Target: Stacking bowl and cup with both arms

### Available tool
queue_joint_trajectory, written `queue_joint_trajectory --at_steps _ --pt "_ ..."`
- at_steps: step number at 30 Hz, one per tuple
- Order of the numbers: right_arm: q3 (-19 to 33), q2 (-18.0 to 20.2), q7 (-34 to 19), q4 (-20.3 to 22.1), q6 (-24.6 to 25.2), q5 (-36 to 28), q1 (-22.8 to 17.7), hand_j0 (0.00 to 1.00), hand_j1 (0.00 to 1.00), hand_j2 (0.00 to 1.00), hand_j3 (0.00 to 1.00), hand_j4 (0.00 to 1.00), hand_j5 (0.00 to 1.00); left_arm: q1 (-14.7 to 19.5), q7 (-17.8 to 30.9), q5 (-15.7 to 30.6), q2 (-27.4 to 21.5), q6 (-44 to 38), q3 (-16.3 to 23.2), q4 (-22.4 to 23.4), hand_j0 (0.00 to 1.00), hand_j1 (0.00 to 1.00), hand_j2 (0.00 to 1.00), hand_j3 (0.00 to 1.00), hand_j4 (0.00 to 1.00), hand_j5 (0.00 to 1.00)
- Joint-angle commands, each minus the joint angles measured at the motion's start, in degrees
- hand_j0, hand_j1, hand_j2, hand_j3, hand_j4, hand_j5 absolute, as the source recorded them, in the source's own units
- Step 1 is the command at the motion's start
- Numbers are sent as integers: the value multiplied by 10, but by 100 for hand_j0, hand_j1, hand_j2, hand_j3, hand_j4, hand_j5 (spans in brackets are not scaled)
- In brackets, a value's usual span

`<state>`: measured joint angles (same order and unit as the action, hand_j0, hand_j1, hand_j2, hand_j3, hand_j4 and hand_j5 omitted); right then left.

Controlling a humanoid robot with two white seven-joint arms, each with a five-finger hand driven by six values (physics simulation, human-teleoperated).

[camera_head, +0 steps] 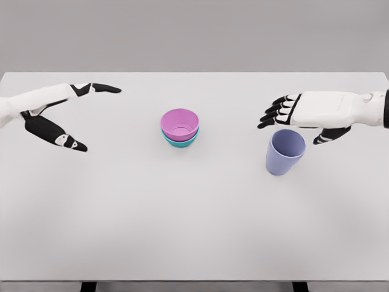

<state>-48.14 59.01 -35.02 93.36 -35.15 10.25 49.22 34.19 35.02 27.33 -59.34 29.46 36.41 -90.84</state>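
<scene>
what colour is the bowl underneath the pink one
Teal; only the lower bowl's rim and side show beneath the pink plastic bowl, head view.

I see a bright, even, diffuse render with no glare, only faint soft shadows on the white surface under the bowls, cup and both hands, slightly soft edges throughout, and no visible distortion at the borders.
</scene>
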Motion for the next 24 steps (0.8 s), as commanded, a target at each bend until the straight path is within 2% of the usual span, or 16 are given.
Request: queue_joint_trajectory --at_steps 1,6,16,24 --pt "-6 -3 0 -13 2 3 0 100 100 100 100 100 100 -3 0 -12 0 3 -10 13 100 100 100 100 100 100" --pt "-20 -17 0 -27 2 14 2 100 100 100 100 100 100 -9 0 -18 15 4 -13 14 100 100 100 100 100 100" --pt "-40 -18 0 -41 2 25 2 100 100 100 100 100 100 -10 0 -18 17 4 -13 17 100 100 100 100 100 100" --pt "-45 -35 0 -73 2 40 4 100 100 100 100 100 100 -11 0 -18 17 4 -13 18 100 100 100 100 100 100"
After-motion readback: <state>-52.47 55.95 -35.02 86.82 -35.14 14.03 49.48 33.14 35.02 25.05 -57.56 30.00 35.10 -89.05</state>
